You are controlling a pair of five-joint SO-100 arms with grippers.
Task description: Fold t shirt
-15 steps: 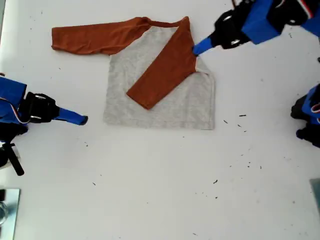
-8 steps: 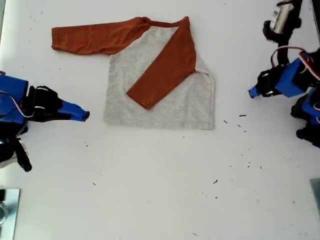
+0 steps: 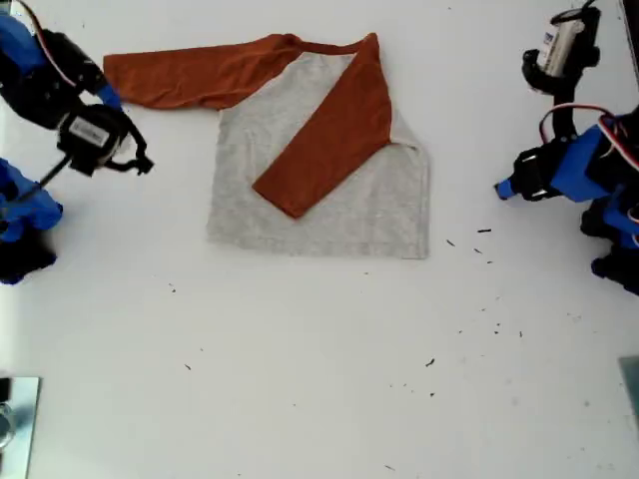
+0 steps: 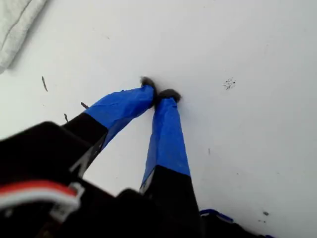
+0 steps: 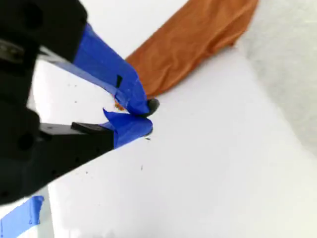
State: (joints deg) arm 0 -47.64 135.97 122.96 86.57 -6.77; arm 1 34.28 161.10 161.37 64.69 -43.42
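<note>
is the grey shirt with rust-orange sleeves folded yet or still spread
Partly folded. On the grey raglan shirt, one rust-orange sleeve lies diagonally across the body, while the other sleeve stretches flat toward the exterior view's left.

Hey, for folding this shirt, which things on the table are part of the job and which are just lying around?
Part of the job:
- the t shirt, one orange sleeve already folded across its grey body, the other spread flat
- my second claw, shut, at the spread sleeve's cuff
- my first claw, shut, over bare table

Just lying around:
- dark specks on the table
- a metal piece at the exterior view's lower left

shirt [image 4: 17,25] cropped in first wrist view.
</note>
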